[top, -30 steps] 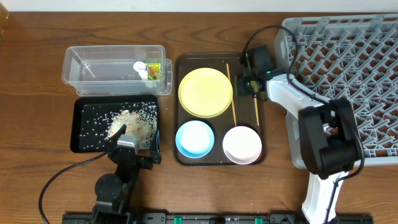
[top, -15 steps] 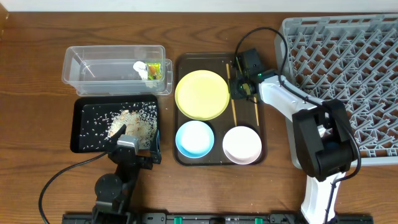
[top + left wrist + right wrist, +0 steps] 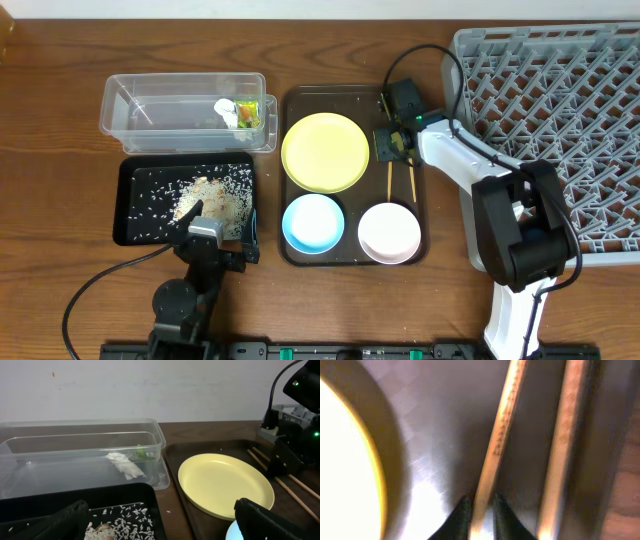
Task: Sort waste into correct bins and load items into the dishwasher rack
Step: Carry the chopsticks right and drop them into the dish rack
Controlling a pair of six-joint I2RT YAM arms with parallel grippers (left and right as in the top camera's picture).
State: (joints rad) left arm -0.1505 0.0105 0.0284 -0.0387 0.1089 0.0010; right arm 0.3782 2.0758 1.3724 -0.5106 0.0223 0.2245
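My right gripper [image 3: 392, 148] is low over the brown tray [image 3: 300, 100], right of the round yellow plate [image 3: 324, 151]. In the right wrist view its fingertips [image 3: 482, 510] are shut on one wooden chopstick [image 3: 502, 430]; the second chopstick [image 3: 565, 435] lies beside it. From overhead, both chopsticks [image 3: 390, 182] [image 3: 412, 185] lie on the tray. The light blue bowl [image 3: 313, 222] and white bowl [image 3: 389, 232] sit at the tray's front. My left gripper [image 3: 160, 527] is open and empty at the front edge of the black tray [image 3: 135, 200], which holds rice scraps [image 3: 215, 195]. The green-and-orange wrapper [image 3: 248, 112] lies in the clear tub [image 3: 150, 105]. The small cup is out of view.
The grey dishwasher rack [image 3: 560, 120] fills the right side, close to my right arm. The clear tub also holds a crumpled white scrap [image 3: 125, 464]. The yellow plate [image 3: 225, 485] lies right of my left gripper. Bare wood table lies at the far left.
My right gripper has come down beside the plate and closed on the left chopstick, which has shifted right toward the other one. The left arm has not moved.
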